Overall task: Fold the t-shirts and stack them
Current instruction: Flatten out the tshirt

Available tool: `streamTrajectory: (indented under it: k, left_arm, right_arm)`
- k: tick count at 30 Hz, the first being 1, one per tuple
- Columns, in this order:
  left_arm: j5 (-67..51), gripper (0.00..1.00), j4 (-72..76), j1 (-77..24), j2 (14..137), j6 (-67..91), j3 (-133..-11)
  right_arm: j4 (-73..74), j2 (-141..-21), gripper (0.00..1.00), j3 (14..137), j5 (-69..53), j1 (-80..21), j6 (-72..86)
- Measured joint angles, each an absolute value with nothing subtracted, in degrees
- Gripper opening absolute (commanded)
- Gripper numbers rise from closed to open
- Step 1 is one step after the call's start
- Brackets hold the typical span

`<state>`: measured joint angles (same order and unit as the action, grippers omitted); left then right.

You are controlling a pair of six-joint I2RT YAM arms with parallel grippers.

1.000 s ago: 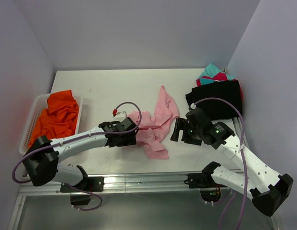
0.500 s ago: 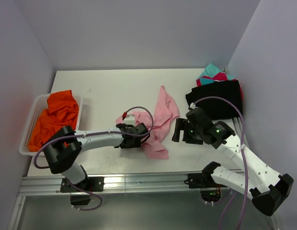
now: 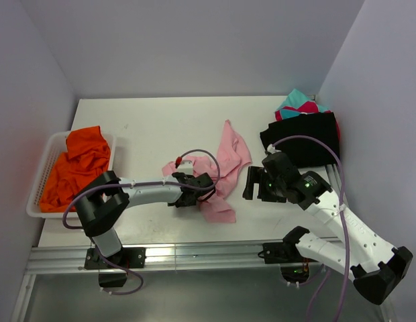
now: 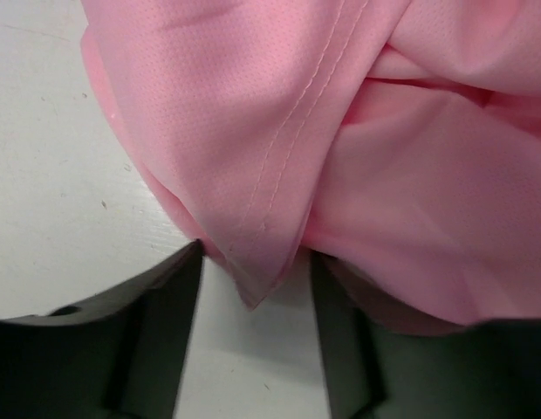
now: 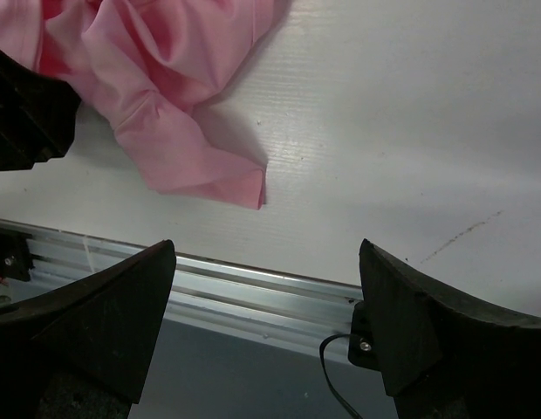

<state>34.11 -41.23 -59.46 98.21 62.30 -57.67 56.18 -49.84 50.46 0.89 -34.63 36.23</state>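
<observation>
Shirt: pink shirt [image 3: 221,168] lies crumpled mid-table [image 3: 147,127], unfolded.
Long axis: roughly near to far, with a bunch of cloth toward the left.
Left end effector [image 4: 253,288]: at the shirt's near-left edge; fingers partly apart, a hemmed corner between them, not yet pinched.
Right end effector [image 3: 249,184]: fingers wide, holding nothing, over bare table just right of the shirt.
Key relation: we judge the left arm nearer. The hem corner lies straight ahead of its fingers, and the shirt lies left of the right end effector.
Next move: we expect a pinch on that corner, then spreading the shirt flat.
Stack: black shirt [image 3: 305,137] tops the pile at far right, well apart.
Remaining: orange shirt [image 3: 77,164] in the basket [image 3: 33,194].
</observation>
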Motion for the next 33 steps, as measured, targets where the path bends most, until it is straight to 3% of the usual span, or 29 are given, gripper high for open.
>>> streamTrajectory:
  k: [4,8,9,10,13,23,33]
  left_arm:
    - [34.4,0.31,-42.0,-59.5,98.5,62.9,-57.7]
    - [34.4,0.28,-43.1,-59.5,98.5,63.7,-57.7]
    - [34.4,0.24,-43.3,-59.5,98.5,63.8,-57.7]
    - [34.4,0.13,-43.5,-59.5,98.5,64.1,-57.7]
    - [34.5,0.00,-44.3,-59.5,98.5,64.8,-57.7]
    - [35.0,0.00,-47.7,-59.5,94.1,65.8,-59.4]
    - [35.4,0.00,-48.4,-59.5,90.8,65.9,-61.8]
  right_arm:
    - [56.2,-49.8,0.93,50.4,1.1,-34.6,36.1]
    - [56.3,-49.8,0.93,50.2,1.1,-34.5,36.1]
    - [56.2,-49.8,0.92,50.2,1.1,-34.5,36.1]
    - [56.3,-49.8,0.91,50.2,1.1,-34.5,36.1]
    - [56.2,-49.8,0.88,50.2,0.9,-34.5,36.1]
    - [52.5,-50.6,0.86,47.0,-5.2,-34.9,36.8]
    - [42.8,-69.9,0.85,45.0,-6.8,-40.6,35.7]
